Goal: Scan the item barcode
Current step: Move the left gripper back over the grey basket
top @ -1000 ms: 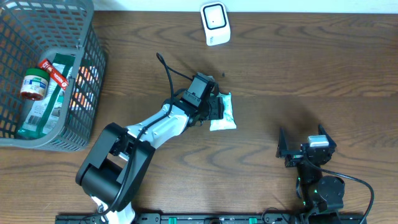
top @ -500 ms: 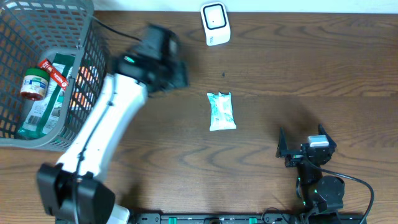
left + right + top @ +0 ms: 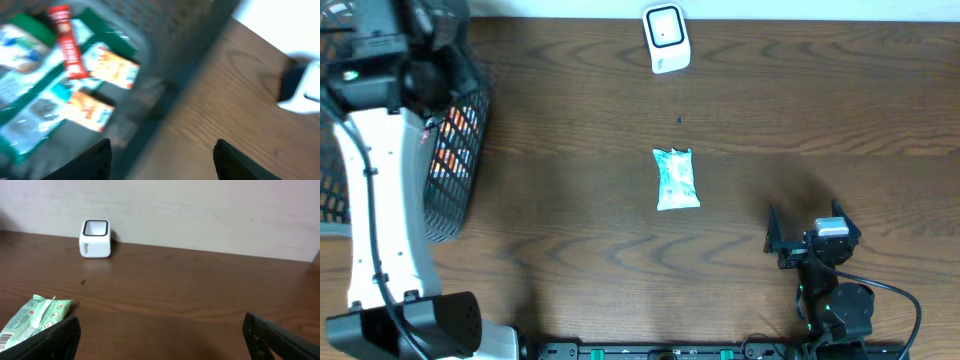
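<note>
My left gripper [image 3: 162,161] hangs released and empty above the basket [image 3: 455,190]. My right gripper [image 3: 160,330] is spread wide, empty. The packet [image 3: 677,179] lies flat mid-surface, well apart from both, near the scanner [image 3: 666,38].

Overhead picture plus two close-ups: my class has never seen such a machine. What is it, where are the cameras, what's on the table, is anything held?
Two robot arms work at a table. One picture looks down from above; the others come from a camera on each wrist. The left arm reaches over a grey basket of packaged goods; the right arm sits at the front. A green-and-white packet lies mid-table, a white barcode scanner at the far edge. Both arms' jaws stand open, holding nothing.
</note>
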### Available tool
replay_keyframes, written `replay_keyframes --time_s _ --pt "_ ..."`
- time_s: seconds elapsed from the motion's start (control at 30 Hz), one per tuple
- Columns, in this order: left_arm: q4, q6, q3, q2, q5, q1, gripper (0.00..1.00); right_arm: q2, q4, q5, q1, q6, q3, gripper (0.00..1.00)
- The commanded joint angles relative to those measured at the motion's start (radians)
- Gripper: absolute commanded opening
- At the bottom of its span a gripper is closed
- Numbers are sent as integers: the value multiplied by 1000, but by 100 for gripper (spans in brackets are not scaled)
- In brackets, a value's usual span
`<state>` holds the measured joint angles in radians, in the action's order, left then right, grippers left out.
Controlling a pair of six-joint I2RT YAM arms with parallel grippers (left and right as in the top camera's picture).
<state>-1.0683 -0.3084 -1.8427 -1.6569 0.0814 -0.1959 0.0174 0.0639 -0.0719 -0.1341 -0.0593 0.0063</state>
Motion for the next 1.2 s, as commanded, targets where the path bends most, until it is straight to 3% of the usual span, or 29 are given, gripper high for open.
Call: replay_keyframes --time_s 0.0,0.27,0.33,1.17 --pt "2 19 -9 4 -23 -92 66 -4 4 -5 -4 -2 -1 99" --pt "30 19 -5 -12 -23 -209 74 -4 4 -5 -4 -2 -1 99" --pt "29 19 -1 -16 -23 -224 86 -4 4 -5 -4 -2 -1 99" --pt "29 19 2 -17 -23 -232 88 -4 4 -5 -4 -2 -1 99"
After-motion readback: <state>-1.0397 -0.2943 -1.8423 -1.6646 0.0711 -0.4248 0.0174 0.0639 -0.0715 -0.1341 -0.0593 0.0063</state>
